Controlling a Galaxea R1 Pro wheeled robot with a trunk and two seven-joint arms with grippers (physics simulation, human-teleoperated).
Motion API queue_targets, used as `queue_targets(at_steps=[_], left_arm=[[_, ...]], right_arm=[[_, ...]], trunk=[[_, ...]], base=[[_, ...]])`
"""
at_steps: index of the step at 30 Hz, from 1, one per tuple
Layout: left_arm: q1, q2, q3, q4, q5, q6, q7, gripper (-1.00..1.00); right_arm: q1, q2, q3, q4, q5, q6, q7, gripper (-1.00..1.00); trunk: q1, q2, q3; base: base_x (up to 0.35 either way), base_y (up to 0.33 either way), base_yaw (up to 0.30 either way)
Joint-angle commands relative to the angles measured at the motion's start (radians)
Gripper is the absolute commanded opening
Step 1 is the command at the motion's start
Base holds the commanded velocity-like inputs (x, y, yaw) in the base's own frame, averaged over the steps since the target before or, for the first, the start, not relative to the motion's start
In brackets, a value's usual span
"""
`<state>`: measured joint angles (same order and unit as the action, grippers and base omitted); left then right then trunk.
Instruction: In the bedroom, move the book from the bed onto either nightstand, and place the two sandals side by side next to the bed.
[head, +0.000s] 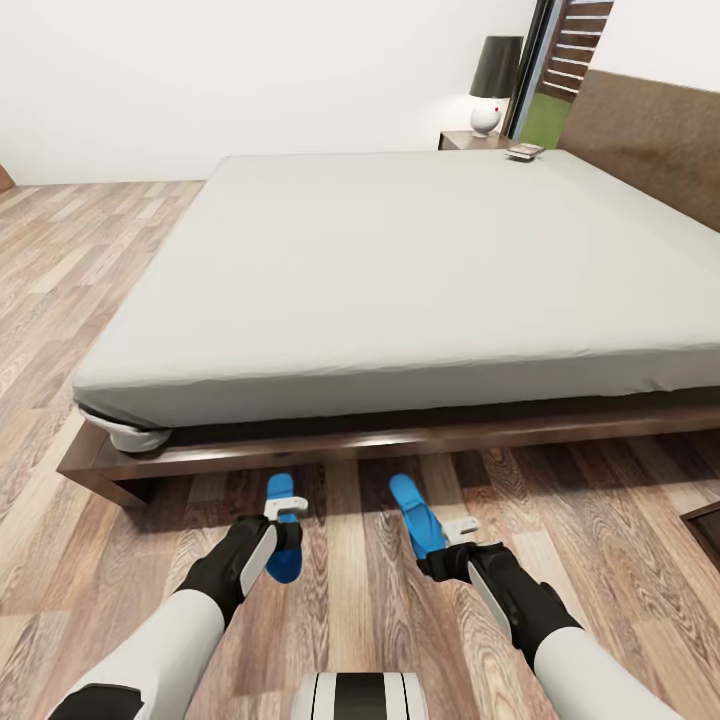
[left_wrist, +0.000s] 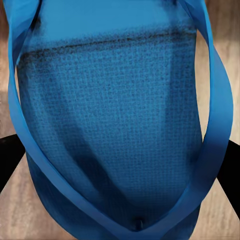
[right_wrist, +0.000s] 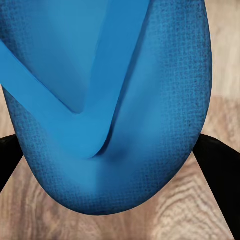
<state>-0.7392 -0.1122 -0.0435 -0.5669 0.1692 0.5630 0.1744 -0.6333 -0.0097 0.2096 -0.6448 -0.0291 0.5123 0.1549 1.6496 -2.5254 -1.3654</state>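
Two blue sandals lie at an angle to each other just off the bed's near side, the left sandal (head: 283, 545) and the right sandal (head: 413, 510). My left gripper (head: 286, 516) is shut across the left sandal (left_wrist: 120, 100), black fingers (left_wrist: 10, 160) touching its edges. My right gripper (head: 452, 540) is shut across the right sandal (right_wrist: 150, 150) near its rounded end, fingers (right_wrist: 217, 165) against both sides. I cannot tell whether the soles touch the floor. The book (head: 525, 151) lies on the bed (head: 400, 260) at its far corner by the headboard. The nightstand (head: 462, 140) stands beyond that corner.
A dark-shaded lamp with a white base (head: 488, 100) stands on the nightstand, by the slatted window (head: 570, 60). The bed's dark wooden frame (head: 330, 445) juts out low ahead of the sandals. A dark furniture corner (head: 706, 525) sits at the right edge. Plank floor stretches left.
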Motion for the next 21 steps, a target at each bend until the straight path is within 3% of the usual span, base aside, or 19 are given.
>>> queue_targets(at_steps=[1, 4, 9, 21], left_arm=[[0.000, 0.001, -0.005, -0.003, 0.010, 0.004, 0.009, -1.00], [0.000, -0.002, -0.005, -0.006, 0.011, 0.015, 0.011, -1.00], [0.000, 0.002, 0.000, -0.008, 0.019, 0.108, 0.009, -1.00], [-0.004, 0.033, 0.001, 0.015, 0.018, 0.119, -0.016, -1.00]], right_arm=[[-0.001, -0.001, 0.004, -0.002, -0.003, 0.005, 0.001, -1.00], [0.000, -0.001, 0.006, -0.002, -0.004, 0.003, 0.003, -1.00], [0.000, 0.000, 0.010, -0.003, -0.005, -0.008, 0.003, -1.00], [0.000, 0.000, 0.008, -0.045, -0.005, -0.024, 0.003, -1.00]], trunk=[[0.000, 0.000, -0.001], [0.000, -0.001, -0.005], [0.003, -0.002, -0.024], [0.008, -0.004, -0.070]], base=[[0.017, 0.000, 0.000], [0.006, 0.000, 0.000], [0.000, 0.000, 0.000], [0.000, 0.000, 0.000]])
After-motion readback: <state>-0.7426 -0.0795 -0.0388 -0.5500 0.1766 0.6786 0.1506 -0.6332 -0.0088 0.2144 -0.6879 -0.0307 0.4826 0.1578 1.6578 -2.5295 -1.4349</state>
